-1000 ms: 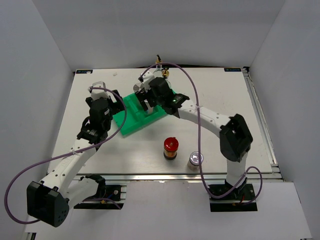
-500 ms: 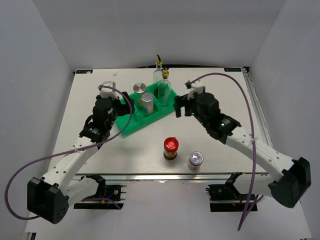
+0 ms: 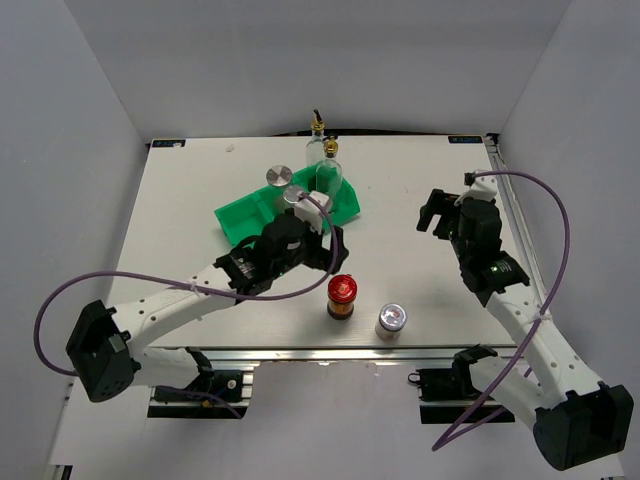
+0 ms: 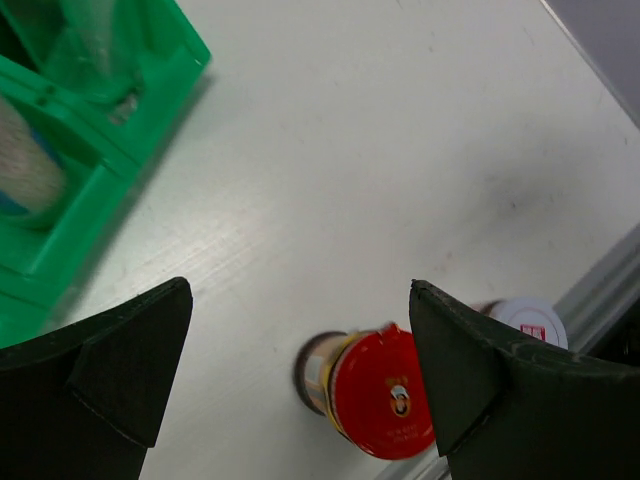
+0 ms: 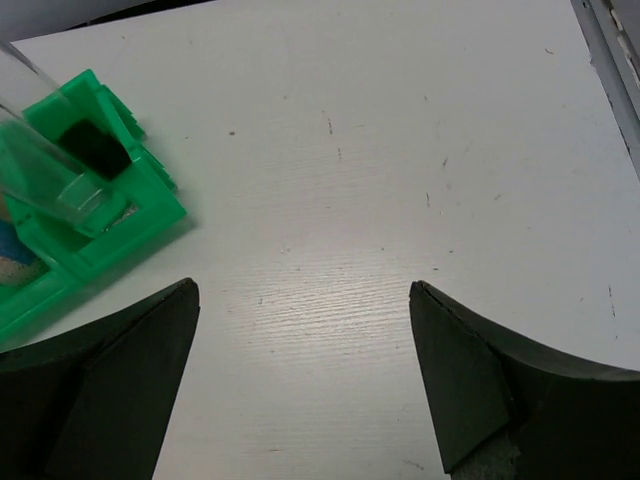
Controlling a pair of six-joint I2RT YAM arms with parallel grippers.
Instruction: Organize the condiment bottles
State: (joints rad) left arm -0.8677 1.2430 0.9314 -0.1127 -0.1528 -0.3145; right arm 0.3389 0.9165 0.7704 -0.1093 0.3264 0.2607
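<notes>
View from above of a white surface (image 3: 400, 180), with two robot arms reaching in from its near edge. The left hand (image 3: 328, 250) hangs over the middle of the surface, between a green tray (image 3: 238, 212) and a red-lidded jar (image 3: 341, 295). Its fingers are spread wide and nothing is between them. In its wrist view the jar sits low in the gap between the fingers, partly hidden by the right one.

The red-lidded jar stands upright near the front edge. A shaker jar (image 3: 391, 320) with a silver lid stands just to its right (the two are close, but I cannot tell if they touch).

The tray lies at an angle toward the back of the surface. A tall clear cruet (image 3: 328, 178) with a gold top stands in its right end. A second cruet (image 3: 315, 142) stands just behind it, and whether it is inside the tray cannot be told. Two more silver-lidded jars (image 3: 279, 177) stand at the tray's middle, the nearer one partly hidden by the left arm.

The right hand (image 3: 432, 212) hangs over bare surface on the right, well apart from every bottle, its fingers also wide apart and holding nothing.
</notes>
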